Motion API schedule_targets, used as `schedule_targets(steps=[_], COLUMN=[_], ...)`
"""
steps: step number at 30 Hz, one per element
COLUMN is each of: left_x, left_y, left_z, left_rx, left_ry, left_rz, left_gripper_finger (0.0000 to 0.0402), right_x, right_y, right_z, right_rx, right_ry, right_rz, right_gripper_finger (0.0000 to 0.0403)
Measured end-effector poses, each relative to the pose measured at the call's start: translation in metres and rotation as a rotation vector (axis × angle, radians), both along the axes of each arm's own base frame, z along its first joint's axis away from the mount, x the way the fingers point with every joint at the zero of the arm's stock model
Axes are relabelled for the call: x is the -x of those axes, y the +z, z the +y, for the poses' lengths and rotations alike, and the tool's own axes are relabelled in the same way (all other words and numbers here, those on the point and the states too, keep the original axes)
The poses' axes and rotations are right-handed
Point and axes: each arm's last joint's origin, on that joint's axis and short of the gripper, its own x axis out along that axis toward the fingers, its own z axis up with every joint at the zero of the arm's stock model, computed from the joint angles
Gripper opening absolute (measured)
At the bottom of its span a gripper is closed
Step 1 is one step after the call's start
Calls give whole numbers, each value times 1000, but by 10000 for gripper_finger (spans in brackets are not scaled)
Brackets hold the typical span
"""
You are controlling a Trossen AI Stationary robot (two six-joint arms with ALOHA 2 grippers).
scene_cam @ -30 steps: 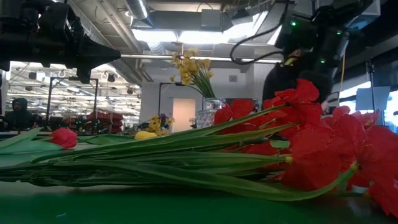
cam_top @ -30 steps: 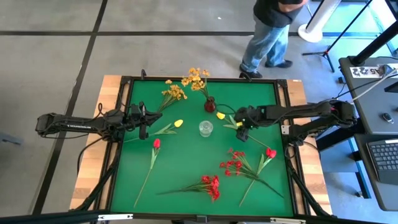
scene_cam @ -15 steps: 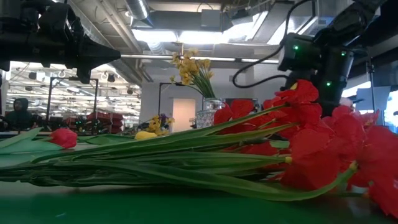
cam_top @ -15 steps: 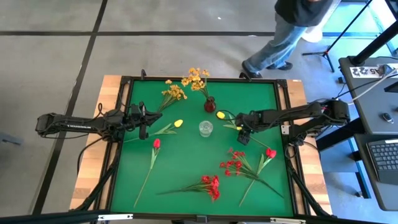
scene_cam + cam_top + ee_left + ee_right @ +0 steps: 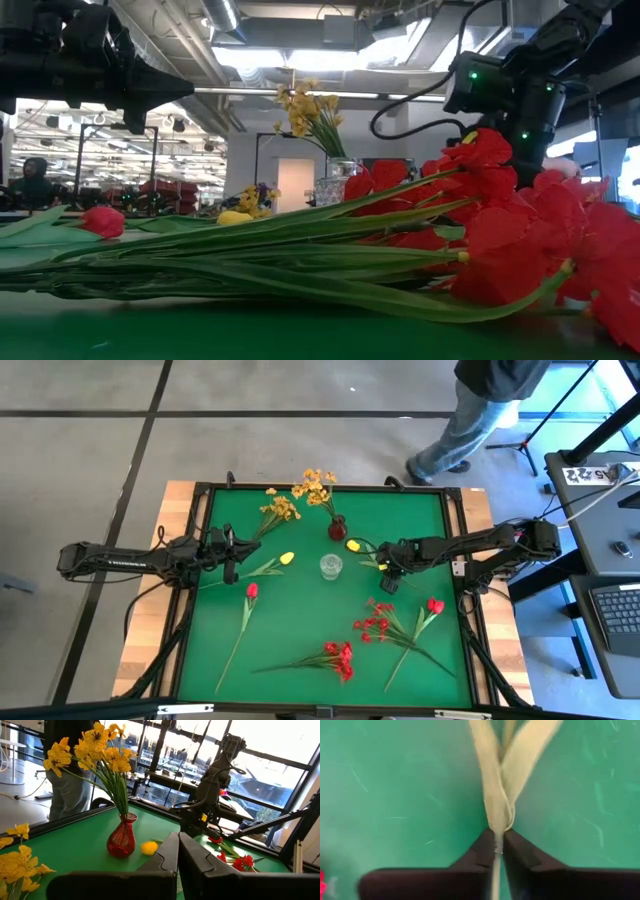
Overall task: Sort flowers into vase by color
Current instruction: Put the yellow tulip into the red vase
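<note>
A yellow tulip (image 5: 353, 545) lies on the green table (image 5: 300, 620) right of the clear glass vase (image 5: 330, 566). My right gripper (image 5: 389, 570) is shut on its stem. A red vase (image 5: 337, 529) at the far middle holds a yellow-orange spray (image 5: 318, 486). More yellow sprays (image 5: 279, 509) lie at the far left. A second yellow tulip (image 5: 287, 558) lies beside my left gripper (image 5: 232, 563), which is shut on nothing above the table's left side. A red tulip (image 5: 251, 591), red clusters (image 5: 340, 657) and another red tulip (image 5: 434, 605) lie nearer the front. My right gripper pinches the yellow tulip's stem (image 5: 496, 851) between its two fingertips, just below where the long leaves (image 5: 501, 775) branch off. The fingers come from above, pointing down at the table. The stem runs straight through between them, and the tulip lies flat on the green table.
A raised dark frame (image 5: 455, 510) runs round the green table. A person (image 5: 480, 410) walks on the floor beyond the far right corner. Bare green shows between the glass vase and the red flowers at the front.
My right gripper has come down onto the yellow tulip's stem, shifting slightly toward the table's near edge. The tulip still lies on the table. The person beyond the far edge has walked to the right.
</note>
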Motion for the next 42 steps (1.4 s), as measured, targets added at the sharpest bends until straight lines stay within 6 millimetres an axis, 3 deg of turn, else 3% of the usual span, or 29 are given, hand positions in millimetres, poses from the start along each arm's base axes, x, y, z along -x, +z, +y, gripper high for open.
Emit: schedule_targets(steps=[4,11,18,25,32,42], left_x=[0,0,0,0,0,0], left_y=[0,0,0,0,0,0], left_z=[0,0,0,0,0,0], left_rx=[0,0,0,0,0,0], left_ry=[0,0,-1,-1,-1,-1], left_rz=[0,-1,0,-1,0,-1], left_gripper_finger=[0,0,0,0,0,0], right_x=[-3,-2,2,-13,-38,-67], right_y=[9,61,119,157,159,119], right_z=[-1,-4,-4,-6,-18,-68], right_rx=[33,148,248,417,585,651], right_ry=[-21,-45,-56,18,48,78], right_rz=[-21,-234,-708,-1095,-1275,-1415], right_gripper_finger=[22,10,6,3,1,1])
